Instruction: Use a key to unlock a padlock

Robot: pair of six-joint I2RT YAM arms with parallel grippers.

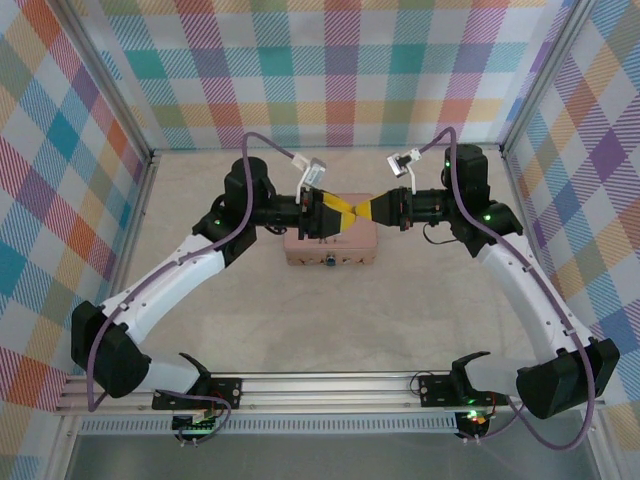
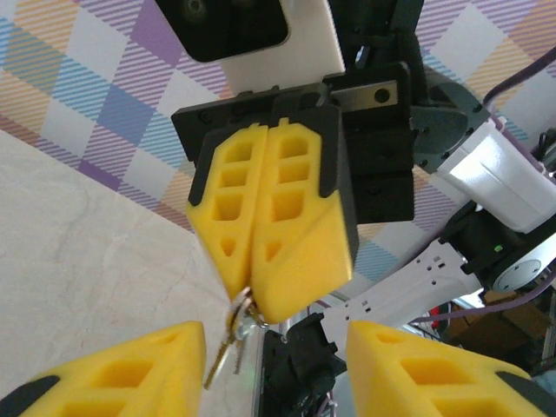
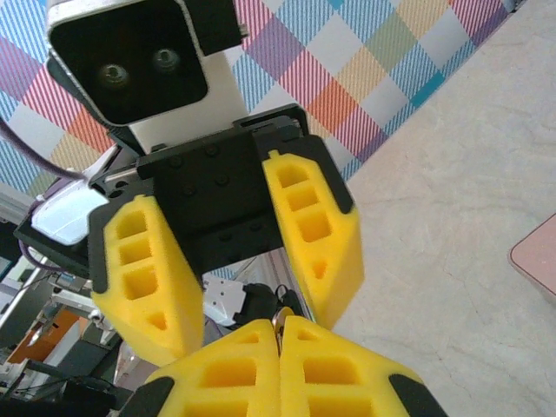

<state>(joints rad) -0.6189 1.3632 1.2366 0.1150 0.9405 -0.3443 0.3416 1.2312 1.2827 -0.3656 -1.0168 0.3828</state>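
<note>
A pale cream tabletop (image 1: 330, 320) with a faint mottled, matte grain lies inside a booth of pastel plaid walls (image 1: 330, 70) framed by bare aluminium posts (image 1: 105, 80). Near the middle of the tabletop, a little toward its far edge, rests a pink tin (image 1: 332, 245), flat, rectangular and round-cornered. A tiny dark padlock (image 1: 330, 262) sits at the middle of the tin's near edge, too small to make out further. Above the tin the two arms meet tip to tip. The right gripper (image 1: 364, 211) has its blocky yellow foam fingers (image 2: 295, 234), pierced with rectangular and triangular cut-outs, pressed together on the ring end of the key (image 2: 221, 358), a thin pale metal sliver hanging below the tips. The left gripper (image 1: 340, 211) holds its fingers (image 3: 317, 234) apart, one on either side of the right gripper's tips
</note>
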